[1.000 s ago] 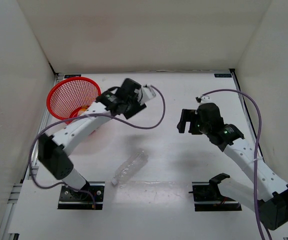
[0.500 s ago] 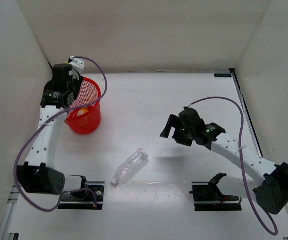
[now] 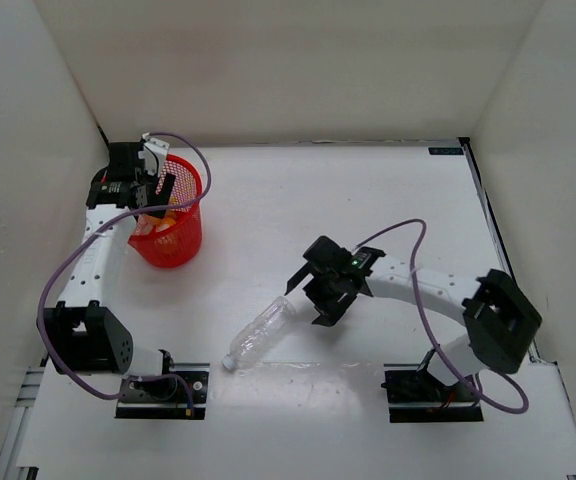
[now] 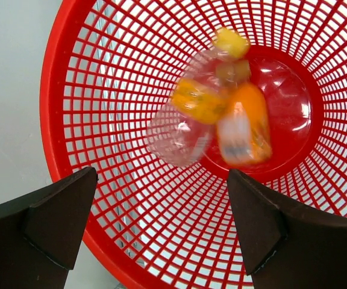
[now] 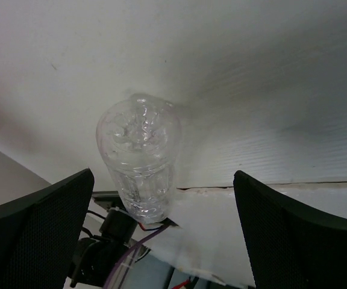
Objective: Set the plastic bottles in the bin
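Right pincer (image 3: 306,296) swung toward crinkled bottle (image 3: 260,335), spread wide, bottle at its 7 o'clock on surface (image 3: 388,200), lined for grasp | left pincer (image 4: 161,235) released over bin (image 3: 183,240) at 10 o'clock | orange bottle (image 4: 246,126), yellow-label bottle (image 4: 194,105) inside.

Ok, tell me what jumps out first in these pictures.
The red mesh bin at the far left stands out. The orange bottle and the yellow-labelled bottle are inside it, under the open left end effector. Nearer the front, around the middle, the clear crinkled bottle lies on its side, with the open right end effector hovering at its base end.
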Motion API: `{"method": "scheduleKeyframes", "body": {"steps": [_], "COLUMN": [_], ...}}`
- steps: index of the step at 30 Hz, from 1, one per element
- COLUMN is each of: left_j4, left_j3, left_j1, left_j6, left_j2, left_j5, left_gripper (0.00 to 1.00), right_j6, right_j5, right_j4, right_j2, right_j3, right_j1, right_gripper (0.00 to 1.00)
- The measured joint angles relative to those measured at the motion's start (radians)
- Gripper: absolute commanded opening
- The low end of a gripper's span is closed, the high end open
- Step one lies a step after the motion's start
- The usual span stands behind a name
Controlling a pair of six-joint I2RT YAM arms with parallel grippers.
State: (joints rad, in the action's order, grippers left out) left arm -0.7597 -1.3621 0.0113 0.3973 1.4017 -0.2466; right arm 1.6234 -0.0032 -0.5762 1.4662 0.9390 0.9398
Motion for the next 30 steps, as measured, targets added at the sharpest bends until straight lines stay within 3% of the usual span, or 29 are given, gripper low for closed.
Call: {"method": "scheduleKeyframes", "body": {"steps": [13, 16, 19, 20, 23, 30], "left_j4": [-0.089, -0.133, -0.204, -0.235, -0.360, -0.542], "left_j3": [0.001, 0.001, -0.014, -0.024, -0.058, -0.062], "left_j1": [0.033, 0.033, 0.033, 0.031, -0.004, -0.161], "left_j6": [-0.040, -0.041, -0.020, -0.006, 0.045, 0.101], "left_j2": [-0.195, -0.248, -0.276, -0.280, -0.280, -0.276], "left_j5": [-0.002, 0.010, 0.044, 0.064, 0.140, 0.359], "left_gripper": [1.00, 1.00, 1.00, 1.00, 1.00, 1.00], "right_j6": [0.087, 0.072, 0.040, 0.027, -0.002, -0.127], "right_j5": [-0.087, -0.075, -0.056, -0.047, -0.020, -0.003], "right_j4": [0.029, 0.021, 0.006, 0.000, -0.010, -0.027], "right_j2": [0.210, 0.279, 0.345, 0.357, 0.365, 0.392], "right_j3": [0.144, 0.194, 0.251, 0.261, 0.272, 0.326], "right_j1": [0.064, 0.064, 0.063, 0.063, 0.061, 0.029], "right_gripper": [1.00, 0.94, 0.72, 0.56, 0.32, 0.09]}}
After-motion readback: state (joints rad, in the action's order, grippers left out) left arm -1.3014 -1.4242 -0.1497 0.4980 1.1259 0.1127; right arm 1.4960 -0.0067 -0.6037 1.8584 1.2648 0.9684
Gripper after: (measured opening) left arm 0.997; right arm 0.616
